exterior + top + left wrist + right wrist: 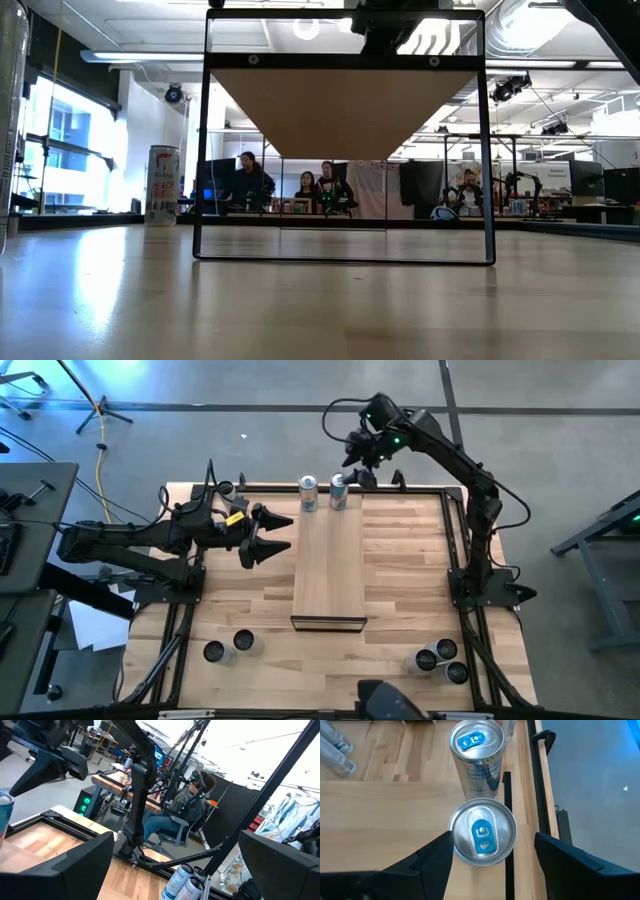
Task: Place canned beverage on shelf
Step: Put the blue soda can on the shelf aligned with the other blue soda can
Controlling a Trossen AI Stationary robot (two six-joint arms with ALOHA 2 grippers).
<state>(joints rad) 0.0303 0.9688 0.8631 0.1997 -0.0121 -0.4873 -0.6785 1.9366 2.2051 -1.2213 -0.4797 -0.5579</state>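
Note:
The shelf (330, 565) is a long light wood platform in the middle of the table; the low view shows its underside (340, 110). Two silver cans with blue tabs stand upright on their bases at its far end (309, 493) (339, 491). My right gripper (362, 458) hangs open above and just beyond them. In the right wrist view the nearer can (482, 837) lies below and between its spread fingers (493, 835), and the other can (476, 750) is past it. My left gripper (275, 535) is open and empty, left of the shelf, shown also in its wrist view (176, 840).
Two cans (228, 647) stand at the table's near left and three (440, 657) at its near right. Two cans show in the low view (162, 185). A dark frame (455, 530) rims the table. People sit in the room beyond (250, 180).

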